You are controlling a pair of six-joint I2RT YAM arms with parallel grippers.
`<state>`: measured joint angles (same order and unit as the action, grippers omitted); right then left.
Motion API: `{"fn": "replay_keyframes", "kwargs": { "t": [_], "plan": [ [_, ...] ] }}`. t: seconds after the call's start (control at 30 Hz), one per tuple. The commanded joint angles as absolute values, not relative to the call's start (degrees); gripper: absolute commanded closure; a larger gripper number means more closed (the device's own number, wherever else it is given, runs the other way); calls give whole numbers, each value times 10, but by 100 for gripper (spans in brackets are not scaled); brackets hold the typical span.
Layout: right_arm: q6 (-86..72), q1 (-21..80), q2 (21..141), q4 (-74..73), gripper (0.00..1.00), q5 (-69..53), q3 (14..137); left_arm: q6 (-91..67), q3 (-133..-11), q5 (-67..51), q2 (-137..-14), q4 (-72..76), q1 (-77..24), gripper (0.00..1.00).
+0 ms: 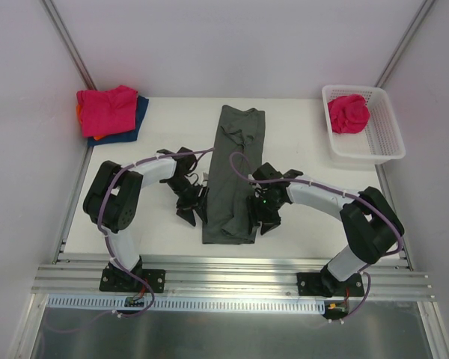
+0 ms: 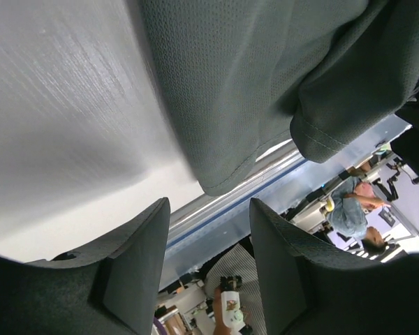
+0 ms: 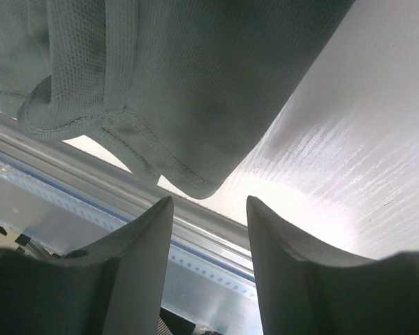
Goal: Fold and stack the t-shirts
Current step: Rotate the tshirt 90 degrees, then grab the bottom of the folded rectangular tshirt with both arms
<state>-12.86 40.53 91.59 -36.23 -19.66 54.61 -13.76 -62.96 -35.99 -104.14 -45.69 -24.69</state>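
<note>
A dark grey t-shirt (image 1: 235, 170) lies folded into a long strip down the middle of the white table (image 1: 307, 228). My left gripper (image 1: 194, 212) is open and empty at the strip's left edge near its front end; the left wrist view shows the grey cloth (image 2: 251, 77) just past its fingertips (image 2: 136, 241). My right gripper (image 1: 260, 223) is open and empty at the strip's right edge; the right wrist view shows the hemmed corner (image 3: 167, 105). A folded pink shirt (image 1: 106, 109) lies on blue and orange ones (image 1: 138, 120) at the back left. Another pink shirt (image 1: 349, 114) lies crumpled in the basket.
A white lattice basket (image 1: 382, 142) stands at the back right. The table's front edge meets a metal rail (image 1: 232, 280) by the arm bases. White walls close off the back and sides.
</note>
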Motion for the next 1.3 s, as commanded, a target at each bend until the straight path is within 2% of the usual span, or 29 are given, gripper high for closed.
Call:
{"fn": "replay_keyframes", "kwargs": {
  "t": [0.0,0.7,1.0,1.27],
  "plan": [
    [-133,405,902,-359,50,-217,541,-146,-622,-378,-1055,-460,-255,50],
    [-137,405,945,-321,53,-266,528,-146,-622,-406,-1107,-452,-290,56],
    [-139,408,948,-315,54,-270,525,-146,-621,-408,-1110,-449,-292,62],
    [-142,409,961,-308,56,-275,523,-148,-614,-410,-1111,-445,-292,60]
  ]
}}
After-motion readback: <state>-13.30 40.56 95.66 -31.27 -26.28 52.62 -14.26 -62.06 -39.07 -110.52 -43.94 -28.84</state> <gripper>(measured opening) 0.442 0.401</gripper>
